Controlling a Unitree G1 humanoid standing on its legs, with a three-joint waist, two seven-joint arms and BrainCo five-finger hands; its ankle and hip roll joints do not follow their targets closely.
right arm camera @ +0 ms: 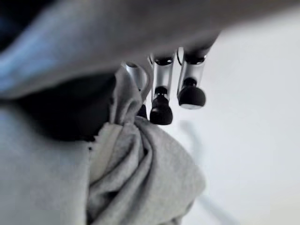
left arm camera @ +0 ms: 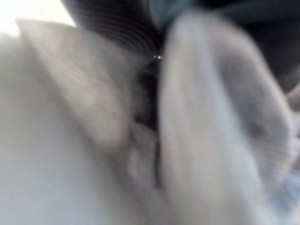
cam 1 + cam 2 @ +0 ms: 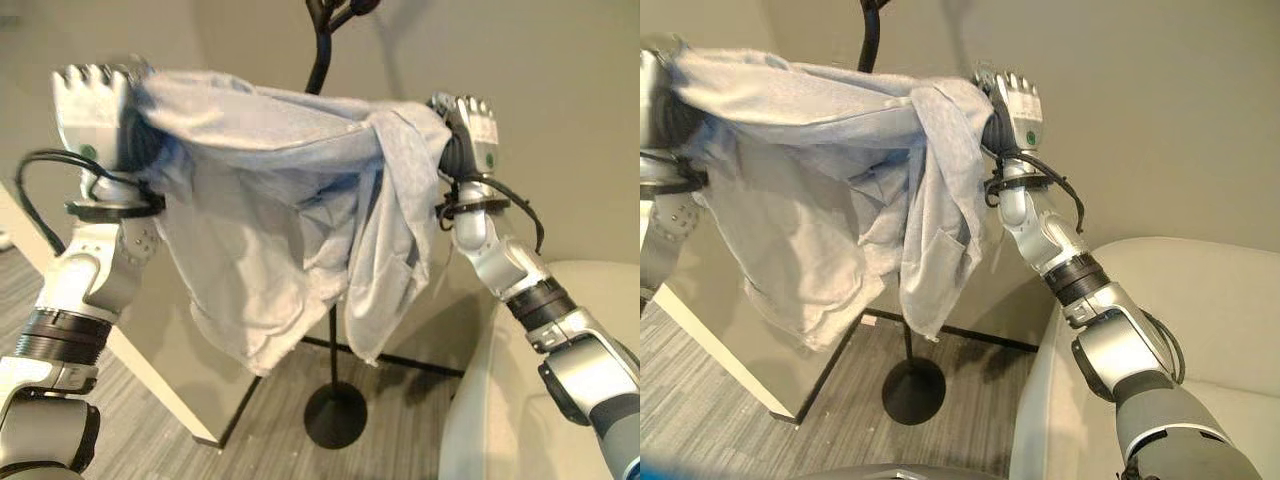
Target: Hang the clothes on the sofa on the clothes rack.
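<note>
Holding the pale grey garment (image 3: 290, 210) stretched between them, your left robot hand (image 3: 92, 105) and right robot hand (image 3: 472, 125) each have fingers curled into a bunched end, keeping it spread high before the black clothes rack (image 3: 325, 50) so it can drape over.

No text, number, label or sign can be read anywhere in these views. The pale garment (image 3: 280, 200) has no print that I can see. The green dot on each hand's back is not a letter.
</note>
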